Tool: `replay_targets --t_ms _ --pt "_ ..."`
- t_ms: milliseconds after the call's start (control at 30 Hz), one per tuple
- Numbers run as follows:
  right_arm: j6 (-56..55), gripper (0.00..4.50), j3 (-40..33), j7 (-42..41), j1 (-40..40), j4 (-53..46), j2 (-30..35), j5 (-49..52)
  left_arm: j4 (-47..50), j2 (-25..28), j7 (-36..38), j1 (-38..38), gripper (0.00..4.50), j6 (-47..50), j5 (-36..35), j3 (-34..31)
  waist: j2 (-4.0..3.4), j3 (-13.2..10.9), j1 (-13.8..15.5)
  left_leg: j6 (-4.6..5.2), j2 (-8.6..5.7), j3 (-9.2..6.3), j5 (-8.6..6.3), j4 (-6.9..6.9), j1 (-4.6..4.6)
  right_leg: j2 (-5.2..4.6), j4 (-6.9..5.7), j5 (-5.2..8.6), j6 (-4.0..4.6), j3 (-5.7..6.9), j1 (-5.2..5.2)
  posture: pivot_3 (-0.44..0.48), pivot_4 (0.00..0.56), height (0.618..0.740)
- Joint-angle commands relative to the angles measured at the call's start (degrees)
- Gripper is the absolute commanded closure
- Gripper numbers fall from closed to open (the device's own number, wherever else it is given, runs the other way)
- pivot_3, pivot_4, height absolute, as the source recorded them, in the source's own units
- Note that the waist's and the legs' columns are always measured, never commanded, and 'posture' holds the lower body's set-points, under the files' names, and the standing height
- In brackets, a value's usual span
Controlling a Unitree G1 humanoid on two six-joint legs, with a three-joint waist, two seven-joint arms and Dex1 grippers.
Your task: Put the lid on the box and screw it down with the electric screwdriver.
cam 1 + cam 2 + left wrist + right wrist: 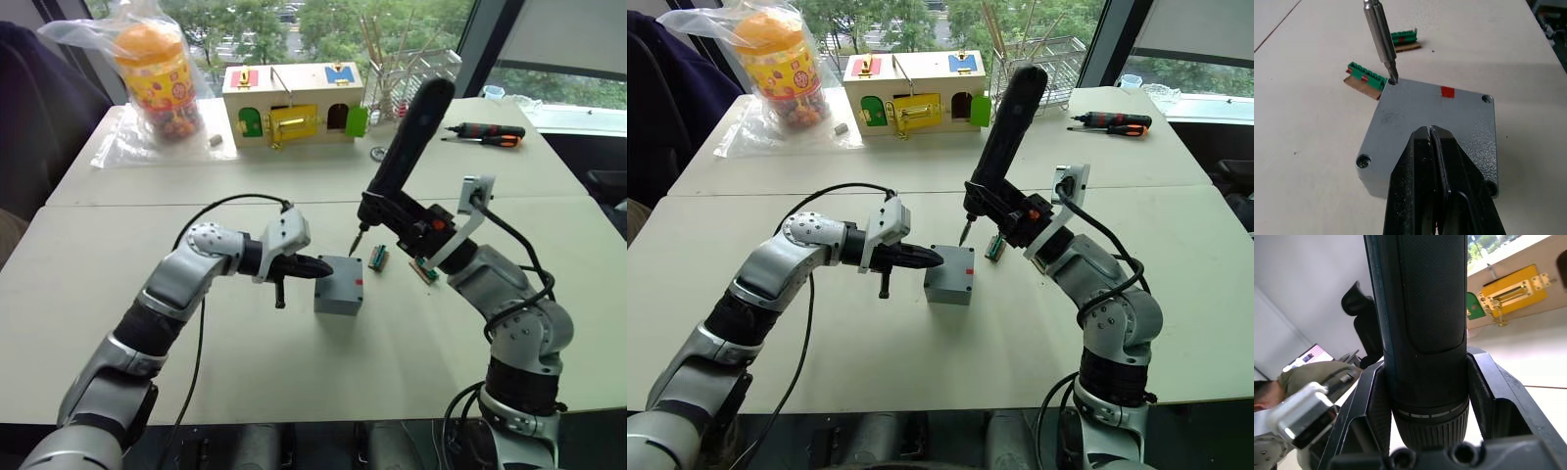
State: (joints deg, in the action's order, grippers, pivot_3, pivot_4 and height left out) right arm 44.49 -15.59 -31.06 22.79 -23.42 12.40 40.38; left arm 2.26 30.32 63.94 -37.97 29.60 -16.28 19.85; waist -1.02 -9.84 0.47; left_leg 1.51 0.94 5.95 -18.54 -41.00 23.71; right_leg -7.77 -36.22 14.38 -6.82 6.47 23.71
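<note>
The lid [1435,117] sits on the box [339,292] at frame centre on the worktop [118,294]. The driver [407,147], clamped in the right fingers [1376,416], has its bit just above a corner hole. The left fingers [1449,166], pressed together, steady the lid. The screwing step is in hand; next comes driving straight down.

On the table [921,362], the lid [951,262] sits on the box [948,286]. The left gripper [933,258], fingers together, rests at the box's left edge. The right gripper [1011,217] clamps the screwdriver [1000,137], tilted, bit [964,231] just above the lid's far corner.
</note>
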Motion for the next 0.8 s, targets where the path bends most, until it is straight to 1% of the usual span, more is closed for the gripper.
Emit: replay_targets --t_ms 33,167,400,600,800 --pt "-4.9 2.77 1.5 -0.8 -0.3 -2.7 0.9 -0.4 -0.2 -0.2 -0.4 0.6 4.50 -1.4 2.2 1.1 0.00 0.0 0.1 0.00 0.00 -0.01 0.00 -0.01 0.00 0.00 0.00 0.00 0.00 0.00 -0.01 0.000 0.150 0.711" --pt "-6.2 2.77 2.7 -0.3 -1.3 -2.2 2.0 -0.2 -0.5 -0.1 -0.4 1.2 4.50 -2.3 3.7 1.7 0.01 0.0 0.2 0.00 0.01 -0.01 0.00 -0.03 -0.07 0.00 -0.02 0.00 0.00 0.00 -0.08 0.000 0.150 0.711" --pt "-6.7 2.77 1.7 0.7 -2.7 -1.2 4.0 0.7 1.0 -0.8 -0.5 1.7 4.50 -0.9 2.8 0.9 0.01 0.0 0.2 0.01 0.02 -0.08 -0.01 -0.03 -0.10 -0.01 -0.02 0.00 0.01 -0.01 -0.10 0.000 0.150 0.711" --pt "-7.7 2.77 1.1 1.7 -3.0 -0.2 4.5 1.6 0.8 -1.0 -0.4 1.4 4.50 -0.9 3.1 0.8 0.01 0.0 0.2 0.02 0.02 -0.14 -0.01 -0.02 -0.12 -0.01 -0.02 0.00 0.01 -0.02 -0.11 0.000 0.150 0.711" --pt "-9.6 2.77 2.9 0.9 -4.1 1.1 6.1 -0.9 0.7 -1.3 -0.3 1.0 4.50 -0.8 3.0 0.7 0.01 0.0 0.2 0.03 0.02 -0.14 -0.01 -0.02 -0.12 -0.01 -0.02 0.00 0.01 -0.02 -0.11 0.000 0.150 0.711"
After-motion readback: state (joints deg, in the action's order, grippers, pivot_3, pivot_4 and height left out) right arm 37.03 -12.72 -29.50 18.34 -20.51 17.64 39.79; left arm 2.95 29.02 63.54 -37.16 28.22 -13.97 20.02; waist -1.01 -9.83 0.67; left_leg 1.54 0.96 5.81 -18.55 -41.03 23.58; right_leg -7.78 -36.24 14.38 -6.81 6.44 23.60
